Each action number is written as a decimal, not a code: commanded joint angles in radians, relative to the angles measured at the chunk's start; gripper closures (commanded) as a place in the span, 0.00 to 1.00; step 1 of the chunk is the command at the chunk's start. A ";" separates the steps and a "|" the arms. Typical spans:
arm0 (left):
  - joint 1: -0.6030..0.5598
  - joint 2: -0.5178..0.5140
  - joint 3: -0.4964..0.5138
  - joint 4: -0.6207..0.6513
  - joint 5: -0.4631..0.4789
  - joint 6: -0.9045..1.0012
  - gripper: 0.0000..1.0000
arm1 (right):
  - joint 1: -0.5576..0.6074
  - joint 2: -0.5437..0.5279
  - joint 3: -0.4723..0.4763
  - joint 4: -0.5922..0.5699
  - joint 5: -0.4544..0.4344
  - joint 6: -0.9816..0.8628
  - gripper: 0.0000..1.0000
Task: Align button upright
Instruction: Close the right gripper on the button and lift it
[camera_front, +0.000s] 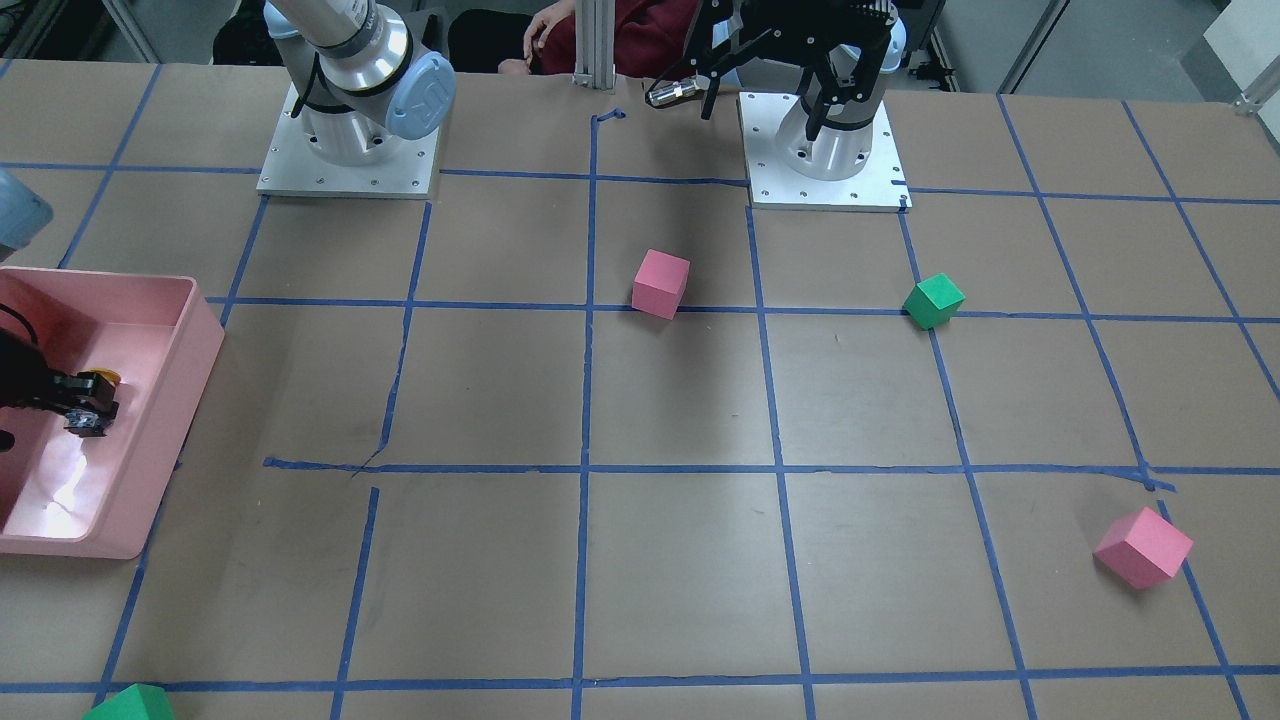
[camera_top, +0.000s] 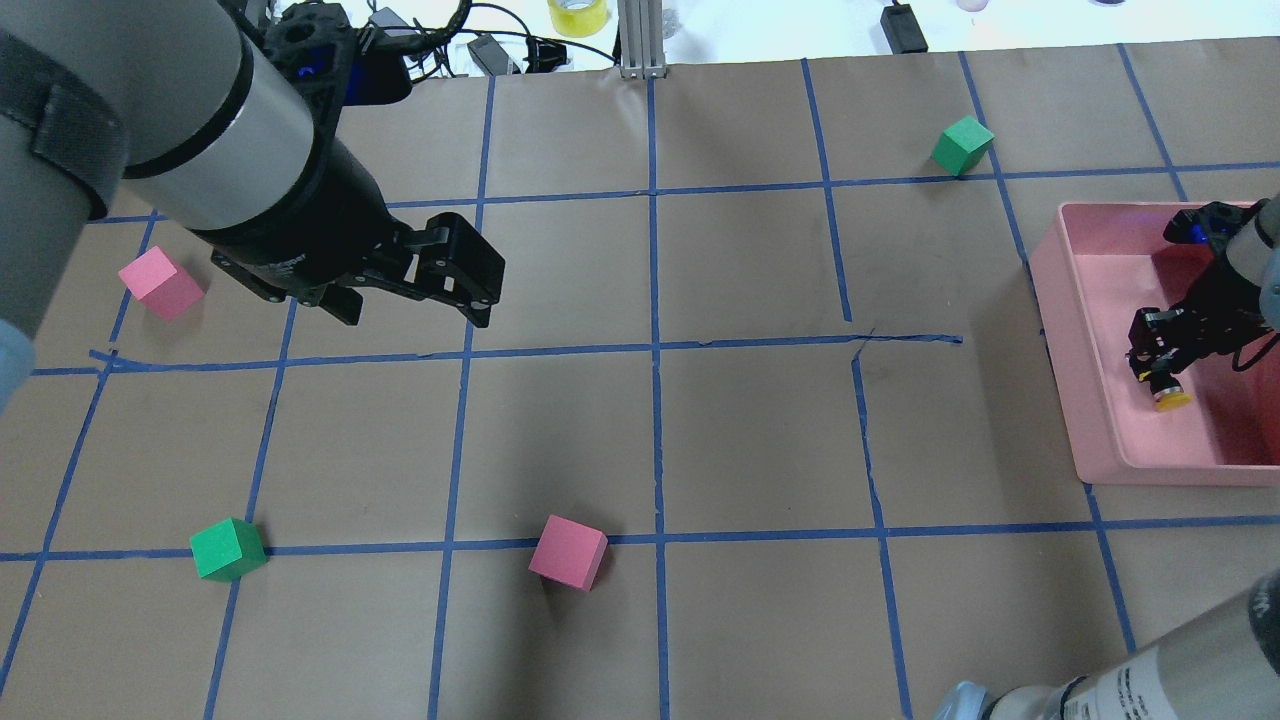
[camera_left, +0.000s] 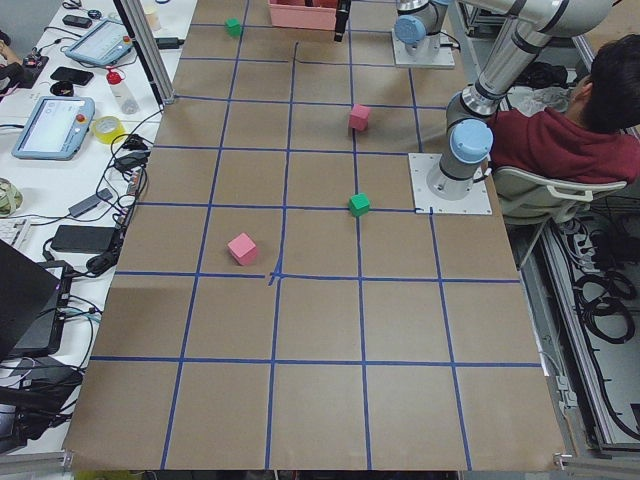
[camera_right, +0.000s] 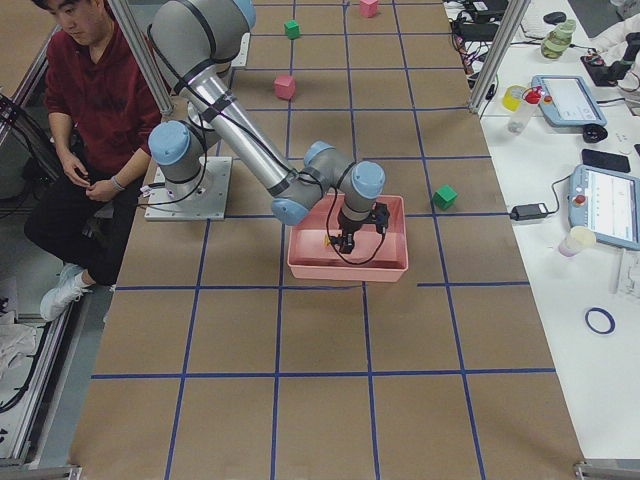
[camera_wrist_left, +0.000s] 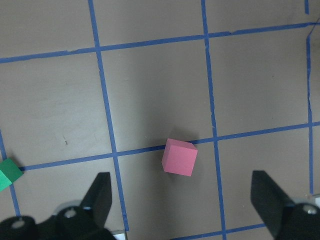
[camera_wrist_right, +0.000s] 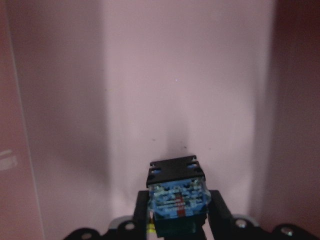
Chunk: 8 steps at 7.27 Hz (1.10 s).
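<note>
Tabletop: brown surface w/ blue tape grid. Overhead view, L to R. Far-left pink cube sits just beside a grid line, below the left arm's forearm in the view. Near green cube sits at a line crossing on the robot's side of the tabletop. Left hand hangs above the tabletop and touches nothing. Its fingers are spread wide w/ nothing between them, as the left wrist view confirms. Centre pink cube sits on a grid line, just left of the centre line and well apart from the near green cube. Far green cube sits at the far side, near the far corner of the pink bin. The bin stands at the right edge of the tabletop. Right hand is lowered inside the bin, its fingers pinching the button by the black body. Button pos.: inside the bin, held in the right hand, not upright. Yellow cap points sideways toward the robot's side; terminal base faces the right wrist camera. Contact w/ the bin floor: cannot tell.
</note>
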 joint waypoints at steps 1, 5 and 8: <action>0.000 0.000 0.000 0.000 0.000 0.002 0.00 | 0.000 -0.015 -0.022 0.005 0.001 0.005 1.00; 0.000 0.000 0.000 0.000 0.000 0.002 0.00 | 0.050 -0.174 -0.120 0.146 0.018 0.005 1.00; 0.000 0.001 0.000 0.000 0.000 0.002 0.00 | 0.277 -0.190 -0.309 0.402 0.035 0.181 1.00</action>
